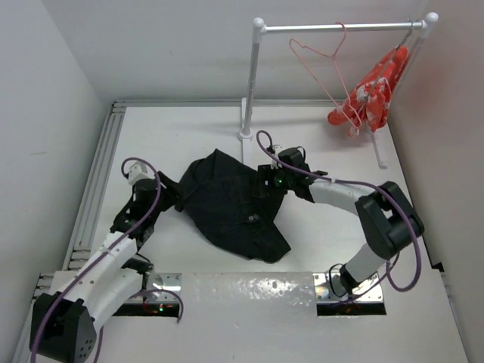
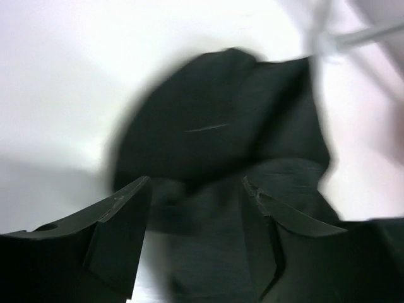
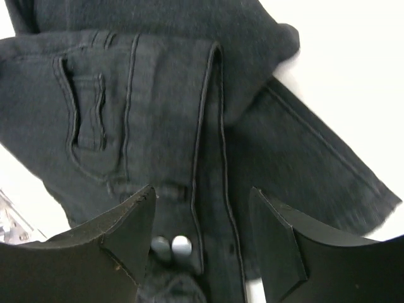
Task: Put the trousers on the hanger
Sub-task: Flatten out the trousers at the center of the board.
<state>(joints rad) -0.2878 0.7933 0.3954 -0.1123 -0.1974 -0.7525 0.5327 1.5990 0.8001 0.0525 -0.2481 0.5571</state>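
Trousers (image 1: 234, 212) lie crumpled at the table (image 1: 189, 128) centre; hanger (image 1: 321, 64) hangs from the rail (image 1: 340, 27) near the far right corner. Left tool (image 2: 196, 189), at their left edge, and right tool (image 3: 202, 196), above them, are both released.

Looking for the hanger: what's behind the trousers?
Behind the trousers stands a white rail with the pink hanger hooked on it and an orange-red bundle hanging beside it. The table under the crumpled trousers is covered, so anything there cannot be seen.
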